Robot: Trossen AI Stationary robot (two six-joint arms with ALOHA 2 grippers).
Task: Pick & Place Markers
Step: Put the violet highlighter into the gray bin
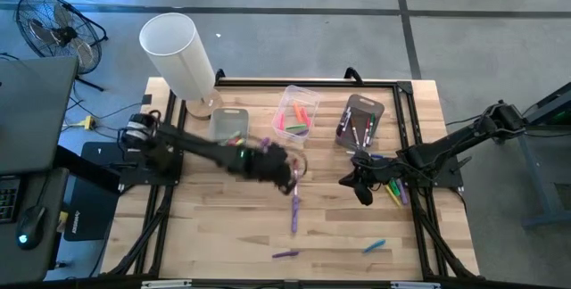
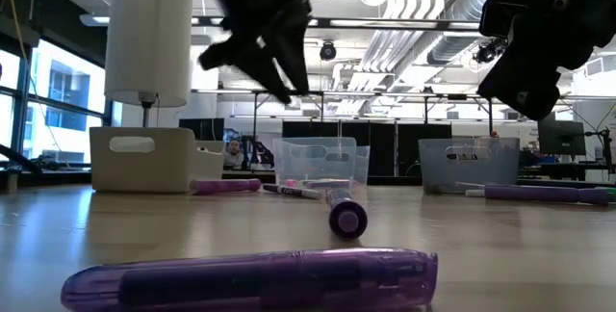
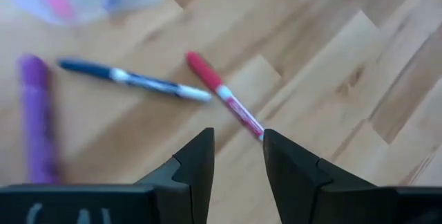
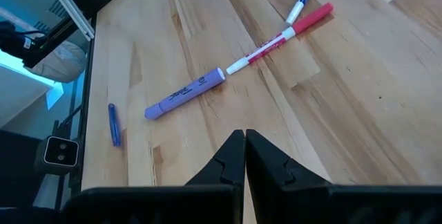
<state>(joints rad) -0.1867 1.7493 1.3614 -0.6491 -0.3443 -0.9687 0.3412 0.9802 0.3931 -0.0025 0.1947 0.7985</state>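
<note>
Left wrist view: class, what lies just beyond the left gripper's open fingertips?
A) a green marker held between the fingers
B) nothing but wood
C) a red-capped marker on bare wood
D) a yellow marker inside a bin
C: the left gripper is open and empty, and the red-capped marker lies on the table just past its tips.

The pale wood counter (image 1: 223, 213) carries three plastic bins (image 1: 297, 111) along its far side, a white cylinder (image 1: 177, 53) at one corner, and loose markers (image 1: 294, 210) scattered across its surface.
</note>
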